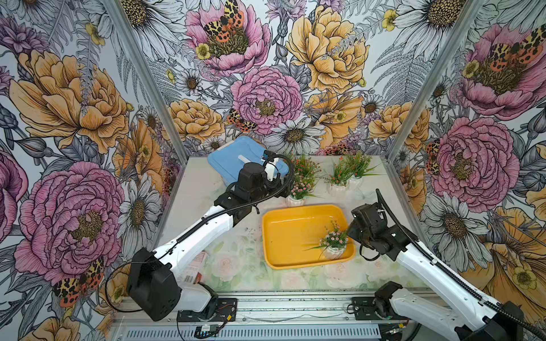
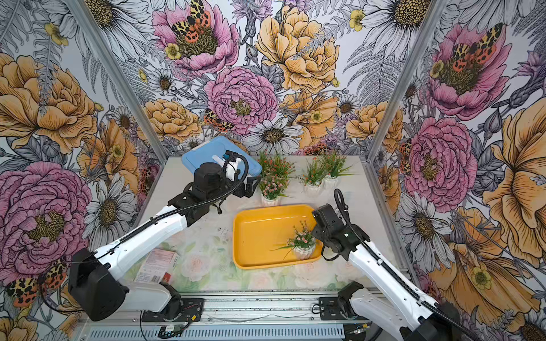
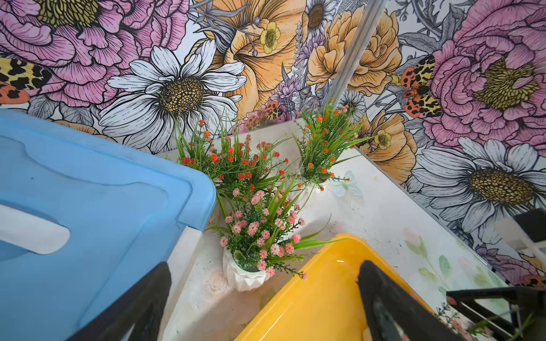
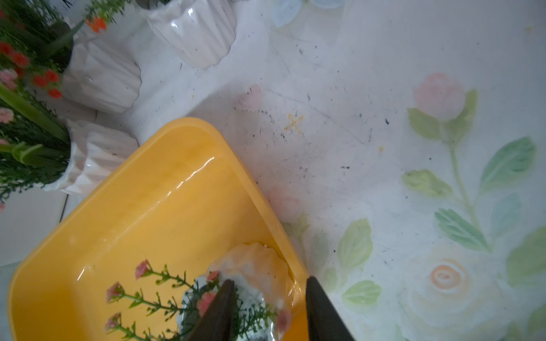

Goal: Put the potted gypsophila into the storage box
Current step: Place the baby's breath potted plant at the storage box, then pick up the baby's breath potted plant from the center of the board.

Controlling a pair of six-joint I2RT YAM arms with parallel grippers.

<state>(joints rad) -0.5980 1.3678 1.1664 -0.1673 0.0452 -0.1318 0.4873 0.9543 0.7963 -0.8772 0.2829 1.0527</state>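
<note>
Right gripper (image 4: pixel 269 280) — partly apart, astride potted gypsophila (image 4: pixel 254 262) in storage box (image 4: pixel 147 206) | left gripper (image 3: pixel 265 265) — wide, empty

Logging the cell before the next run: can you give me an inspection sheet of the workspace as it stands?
Surface: table, pale floral print, dark specks and scuffs.
Job's things: storage box holds one potted gypsophila in its near right corner; four more pots stand on the table beyond it.
Clutter: blue-lidded box at the far left; printed carton by the left arm's base.
Grippers: left gripper open, above the pink-flowered pot beside the storage box; right gripper jaws parted at the pot inside it.
Cables: black conduits along both arms; thin loop at the left base.
Surroundings: floral walls, metal frame posts.
</note>
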